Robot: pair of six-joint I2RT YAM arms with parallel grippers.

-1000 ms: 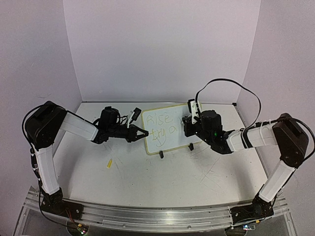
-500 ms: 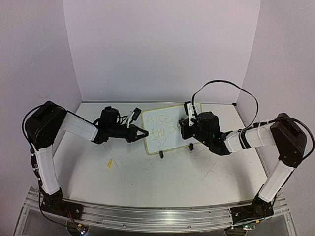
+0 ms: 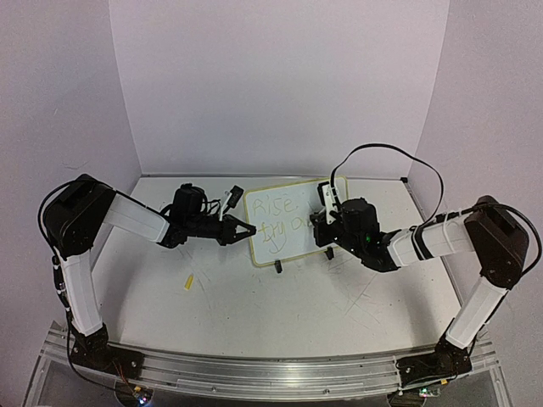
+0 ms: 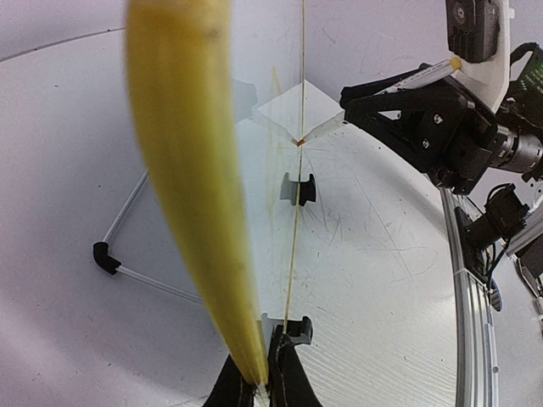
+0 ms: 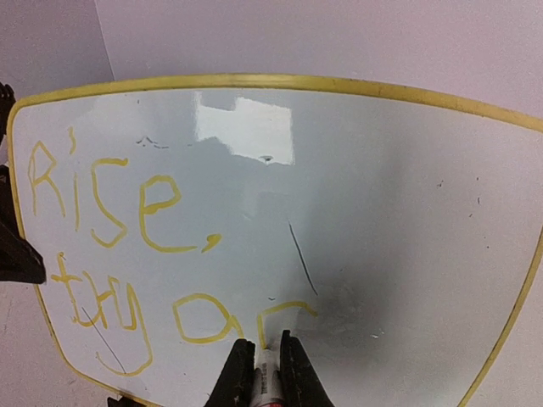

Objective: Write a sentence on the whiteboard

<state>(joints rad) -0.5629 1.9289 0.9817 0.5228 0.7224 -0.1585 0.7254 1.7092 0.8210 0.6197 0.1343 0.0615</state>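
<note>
**Sentence partly written**

The whiteboard [image 3: 288,210], near the middle of the table, is clamped by the left gripper [image 3: 247,229]; a marker [image 5: 265,381] is pinched in the right gripper [image 3: 323,223]. "Rise, try" plus two letters is written; more seems owed

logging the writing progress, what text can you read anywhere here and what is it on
"Rise," in yellow, top line of the whiteboard.
"try a", first word unsure (maybe "thy"), on its second line, followed by an unfinished letter.
Marks on the marker: too blurred to read.
No other text shows.
</note>
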